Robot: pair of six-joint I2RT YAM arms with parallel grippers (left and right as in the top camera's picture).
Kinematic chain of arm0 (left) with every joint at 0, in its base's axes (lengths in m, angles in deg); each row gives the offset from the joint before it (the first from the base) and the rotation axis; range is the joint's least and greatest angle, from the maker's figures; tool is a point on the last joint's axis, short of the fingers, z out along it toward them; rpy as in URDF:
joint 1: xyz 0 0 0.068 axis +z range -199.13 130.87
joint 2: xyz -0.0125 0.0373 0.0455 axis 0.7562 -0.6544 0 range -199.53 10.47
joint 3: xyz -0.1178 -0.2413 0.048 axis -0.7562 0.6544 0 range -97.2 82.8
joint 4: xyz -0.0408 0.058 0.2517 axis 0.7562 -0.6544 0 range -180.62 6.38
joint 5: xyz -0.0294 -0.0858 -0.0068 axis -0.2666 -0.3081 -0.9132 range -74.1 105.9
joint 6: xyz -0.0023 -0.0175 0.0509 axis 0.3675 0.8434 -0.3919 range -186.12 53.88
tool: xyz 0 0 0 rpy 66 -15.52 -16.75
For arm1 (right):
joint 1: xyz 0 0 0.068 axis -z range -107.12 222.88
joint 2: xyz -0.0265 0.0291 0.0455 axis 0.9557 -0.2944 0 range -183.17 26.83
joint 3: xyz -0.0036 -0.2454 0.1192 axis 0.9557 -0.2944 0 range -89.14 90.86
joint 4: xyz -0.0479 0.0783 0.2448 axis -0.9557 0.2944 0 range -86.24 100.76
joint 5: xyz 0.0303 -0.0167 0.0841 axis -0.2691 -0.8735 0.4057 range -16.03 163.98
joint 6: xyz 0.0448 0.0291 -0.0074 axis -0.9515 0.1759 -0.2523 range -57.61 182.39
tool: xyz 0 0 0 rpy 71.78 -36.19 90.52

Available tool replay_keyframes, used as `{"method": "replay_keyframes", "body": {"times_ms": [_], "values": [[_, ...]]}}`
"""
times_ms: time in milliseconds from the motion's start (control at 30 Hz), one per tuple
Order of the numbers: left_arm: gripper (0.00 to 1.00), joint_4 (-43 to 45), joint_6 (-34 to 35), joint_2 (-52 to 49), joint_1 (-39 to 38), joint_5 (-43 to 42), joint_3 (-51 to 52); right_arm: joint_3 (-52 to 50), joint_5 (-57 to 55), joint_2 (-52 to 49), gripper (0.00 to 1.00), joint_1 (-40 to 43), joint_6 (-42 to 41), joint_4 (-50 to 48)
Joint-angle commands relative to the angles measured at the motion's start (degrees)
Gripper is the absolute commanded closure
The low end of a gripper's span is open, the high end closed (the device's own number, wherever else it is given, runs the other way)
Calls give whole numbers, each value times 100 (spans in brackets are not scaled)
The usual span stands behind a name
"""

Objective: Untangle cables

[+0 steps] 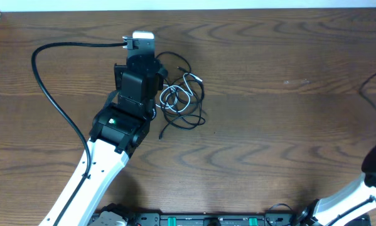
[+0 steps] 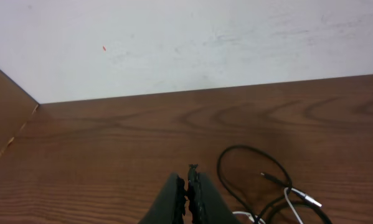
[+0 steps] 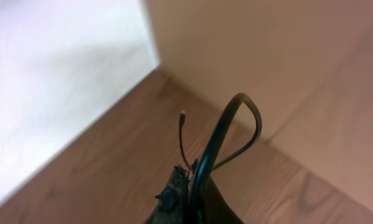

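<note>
Surface: dark wood-grain table (image 1: 288, 125); a white wall (image 2: 174, 43) runs along its far edge
Cables, place: the cables (image 1: 180, 99) lie in one small tangle left of the table's middle, toward the far edge; just right of the left arm (image 1: 122, 122) at its wrist
Cables, axis: the tangle is longer from far to near than across; the black cord (image 1: 175, 59) loops at the far end; its tail runs near-left to a small tail plug (image 1: 161, 134); the white cord (image 1: 174, 97) is coiled in the middle; its white plug end (image 1: 198, 79) points near-right
Cables, left wrist view: low on the right; a black plug tip (image 2: 270, 179) points left; a silver connector (image 2: 306, 199) lies just beside it
Left gripper (image 2: 187, 196): fingers pressed together with nothing between them; aimed at the wall; the tangle is just to its right
Right gripper (image 3: 187, 186): fingers together; a black line (image 3: 226, 130) arcs up from their tips; whether it is pinched, I cannot tell
Right arm (image 1: 363, 188): near-right corner; well apart from the tangle
Arm cable: a thick black cable (image 1: 46, 94) sweeps from the left wrist round to the left
Writing: green tags (image 1: 175, 220) on the rail at the near edge; too small to read
</note>
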Motion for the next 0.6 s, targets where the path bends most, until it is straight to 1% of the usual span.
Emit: {"method": "replay_keyframes", "body": {"times_ms": [0, 200, 333, 433, 567], "values": [[92, -17, 57, 31, 33, 13, -83, 68, -509, 608, 99, 442, -514, -149], [92, -63, 164, 20, 33, 11, -74, 68, -391, 1027, 99, 1147, -570, -468], [92, -63, 164, -20, 33, 13, -72, 68, 433, 1060, 99, 1526, -304, -678], [92, -63, 164, -79, 33, 13, -72, 66, 1016, 988, 99, 1593, 42, -754], [92, -59, 195, -162, 33, 11, -72, 55, 1261, 713, 99, 1445, 348, -758]]}}
